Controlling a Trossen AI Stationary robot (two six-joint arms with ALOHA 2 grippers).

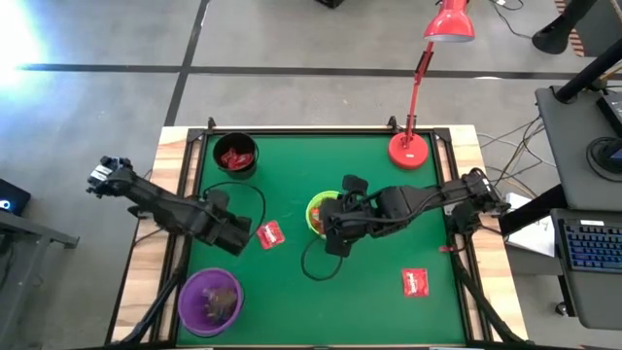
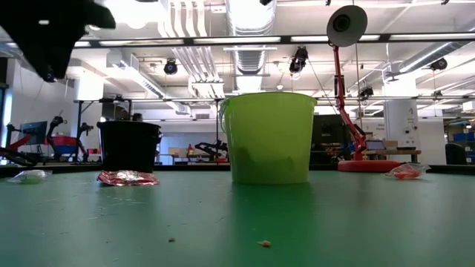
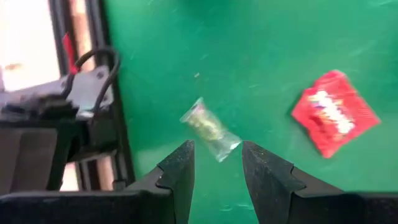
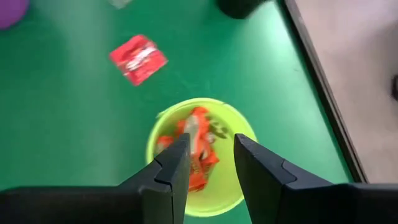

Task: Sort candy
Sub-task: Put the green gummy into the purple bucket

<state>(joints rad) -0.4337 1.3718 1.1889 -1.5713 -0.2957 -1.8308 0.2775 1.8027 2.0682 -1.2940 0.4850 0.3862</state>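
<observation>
1. The left hand hangs over the green worktop near its left edge, fingers parted and empty, above a small clear twist-wrapped candy.
2. A flat red candy packet lies just beside that hand; another red packet lies well apart, toward the right.
3. The right hand hovers over the round lime-green bowl holding orange-red wrapped candies, fingers parted, nothing gripped.
4. The black round bowl holds red packets; the purple round bowl holds pale candies.
</observation>
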